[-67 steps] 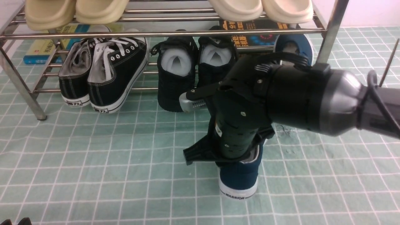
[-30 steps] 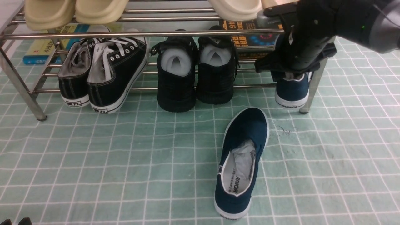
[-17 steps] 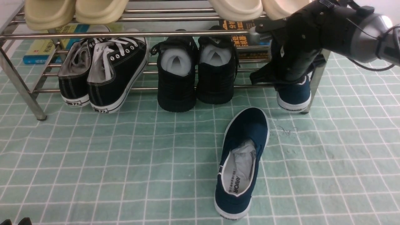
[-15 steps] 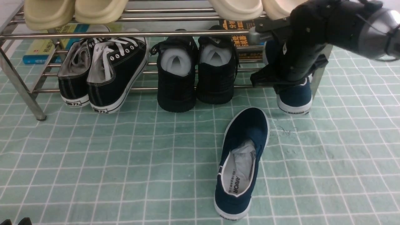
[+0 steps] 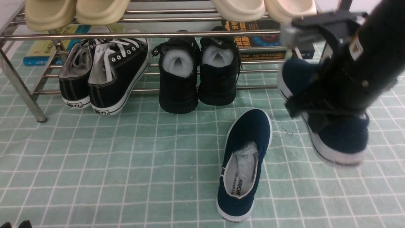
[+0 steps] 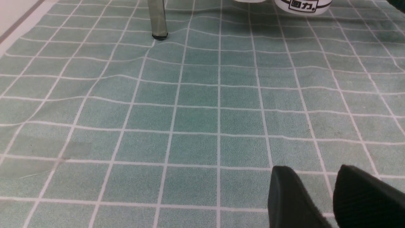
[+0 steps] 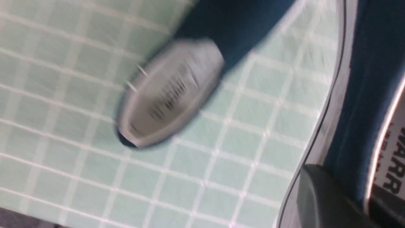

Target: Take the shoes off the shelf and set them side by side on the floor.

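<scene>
Right claw (image 5: pixel 329 112) is pinched tight on the heel rim of the second navy shoe (image 5: pixel 345 139) and has lifted it clear of the shelf (image 5: pixel 158 34), where it sat on the lower tier a second ago. It now hangs tilted in the air above the floor (image 5: pixel 126 158), off to the right of its mate (image 5: pixel 245 164), which lies flat with its toe toward the shelf. By my reading only the set-down is left: lower it close beside the mate, pointing the same way

Navy shoes (image 5: pixel 251 129), white soles; pale green floor (image 5: pixel 126 158), white grid; silver shelf (image 5: pixel 158 34); black sneakers (image 5: pixel 117 79), white laces.
</scene>
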Available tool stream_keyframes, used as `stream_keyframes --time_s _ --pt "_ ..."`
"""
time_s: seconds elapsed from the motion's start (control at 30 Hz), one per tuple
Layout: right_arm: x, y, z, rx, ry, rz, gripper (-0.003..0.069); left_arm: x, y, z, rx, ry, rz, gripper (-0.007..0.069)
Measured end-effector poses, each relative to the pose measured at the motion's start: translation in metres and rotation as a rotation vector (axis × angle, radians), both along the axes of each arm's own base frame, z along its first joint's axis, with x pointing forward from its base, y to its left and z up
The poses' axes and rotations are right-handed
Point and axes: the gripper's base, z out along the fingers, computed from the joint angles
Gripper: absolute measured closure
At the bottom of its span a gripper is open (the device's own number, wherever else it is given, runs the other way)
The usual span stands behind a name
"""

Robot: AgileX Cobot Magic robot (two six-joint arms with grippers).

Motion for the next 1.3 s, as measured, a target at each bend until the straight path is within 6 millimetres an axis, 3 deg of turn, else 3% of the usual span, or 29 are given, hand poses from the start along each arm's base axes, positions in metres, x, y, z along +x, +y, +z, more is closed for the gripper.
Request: stream_keyframes --time_s 0.07,0.27,0.63,0.8,0.87,1.0,1.07,1.17,1.2,1.3 --pt "-0.006 -0.005 -0.031 -0.040 0.047 -0.025 0.0640 0.000 0.000 0.000 0.000 0.000 0.000 0.0383" --pt "0.006 0.002 -0.076 -0.003 -0.018 -0.041 0.0637 0.000 0.000 0.000 0.000 0.000 0.000 0.0383" --pt "0.031 0.019 -0.114 0.039 -0.016 -0.123 0.0622 0.000 0.000 0.000 0.008 0.000 0.001 0.0383" --pt "0.032 0.023 -0.126 0.055 0.041 -0.202 0.0537 0.000 0.000 0.000 0.015 0.000 0.001 0.0382" --pt "0.032 0.026 -0.129 0.086 0.067 -0.232 0.0440 0.000 0.000 0.000 0.015 0.000 0.001 0.0382" --pt "0.030 0.031 -0.122 0.120 0.123 -0.240 0.0284 0.000 0.001 0.000 0.017 0.000 0.001 0.0382" --pt "0.029 0.032 -0.111 0.112 0.148 -0.190 0.0243 0.000 0.001 0.000 0.018 0.000 0.001 0.0382" --pt "0.025 0.032 -0.087 0.103 0.160 -0.117 0.0244 0.000 0.001 0.000 0.018 0.000 0.001 0.0382" --pt "0.019 0.029 -0.059 0.106 0.138 -0.060 0.0284 0.000 0.001 0.000 0.019 0.000 0.001 0.0382" --pt "0.006 0.015 -0.015 0.090 0.057 0.004 0.0403 0.000 0.001 0.000 0.019 0.000 0.001 0.0382"
